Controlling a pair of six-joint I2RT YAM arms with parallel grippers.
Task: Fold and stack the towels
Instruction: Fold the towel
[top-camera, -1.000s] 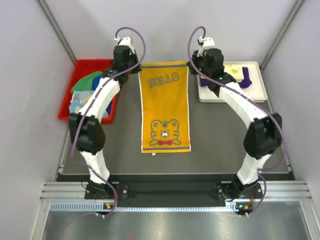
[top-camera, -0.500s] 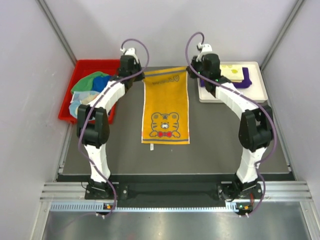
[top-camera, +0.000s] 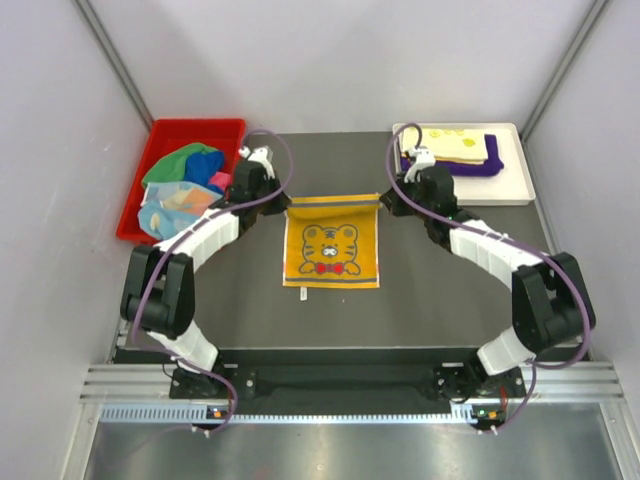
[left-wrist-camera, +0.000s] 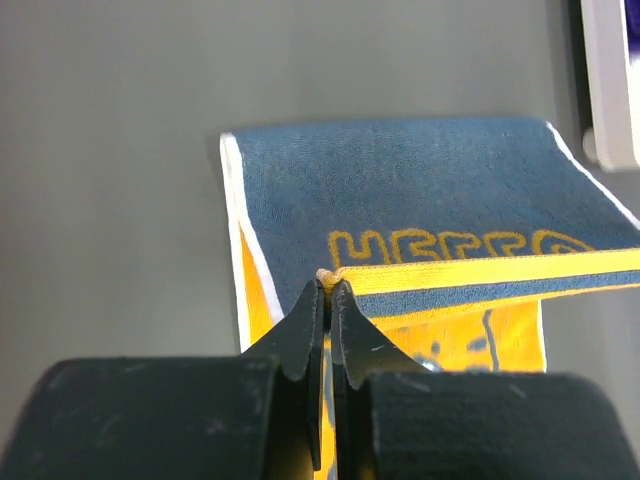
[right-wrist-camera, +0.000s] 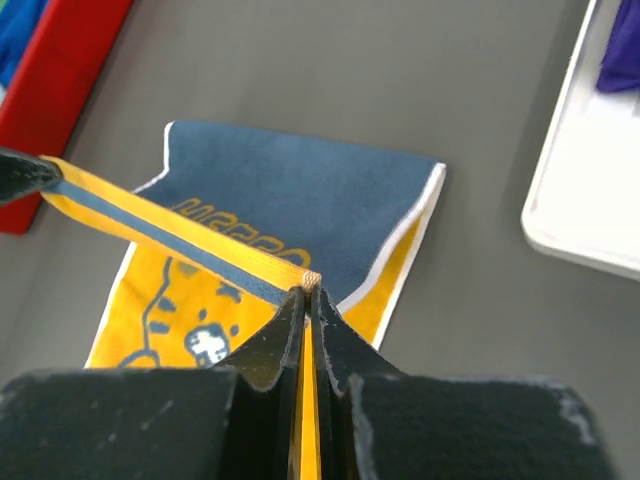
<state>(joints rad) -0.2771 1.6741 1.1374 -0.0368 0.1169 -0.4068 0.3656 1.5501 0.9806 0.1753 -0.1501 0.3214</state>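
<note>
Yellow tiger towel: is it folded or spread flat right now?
The towel is mid-fold, not laid down: left gripper and right gripper, jaws shut on its corners, hold one edge raised above it, blue underside showing.

Both arms stretch forward with elbows out and wrists turned inward, toward each other. The left gripper and the right gripper each press their fingers together on a corner of the yellow tiger towel.

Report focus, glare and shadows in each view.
Top external: even, soft light, sharp throughout, with a bright glare strip on the metal rail. Left wrist: the towel is crisp, the left gripper dark and softer near the lens. Right wrist: likewise for the right gripper; the white tray shows little detail.
</note>
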